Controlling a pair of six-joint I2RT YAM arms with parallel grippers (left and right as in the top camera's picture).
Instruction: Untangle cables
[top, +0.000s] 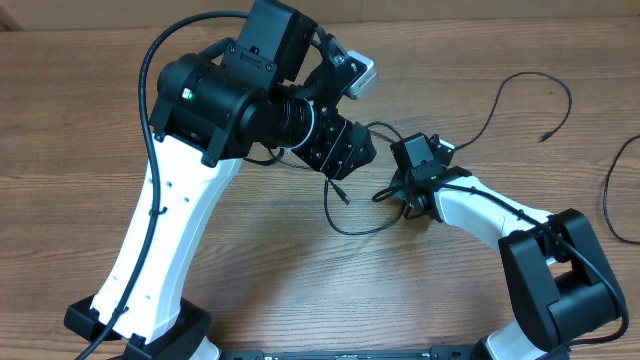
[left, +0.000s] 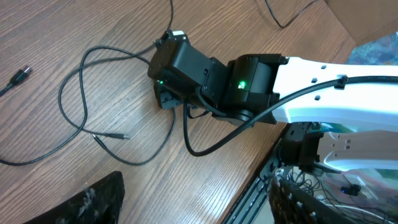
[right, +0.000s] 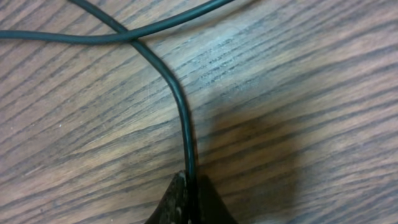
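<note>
Thin black cables lie on the wooden table. One cable (top: 345, 228) loops between the two arms, and another cable's plug end (top: 343, 197) lies inside the loop. In the right wrist view this cable (right: 181, 106) runs up from my right gripper (right: 189, 202), which is shut on it, and crosses another strand (right: 134, 38). The right gripper (top: 388, 193) is low at the table. My left gripper (left: 199, 211) hovers open above the table with nothing between its fingers (left: 93, 199). From there I see the cable loop (left: 73, 118) left of the right gripper (left: 166, 98).
Another cable (top: 520, 78) arcs across the far right of the table to a plug (top: 543, 136). A further strand (top: 608, 200) lies at the right edge. A loose plug (left: 18, 76) lies at the left. The table's front edge (left: 261, 186) is close by.
</note>
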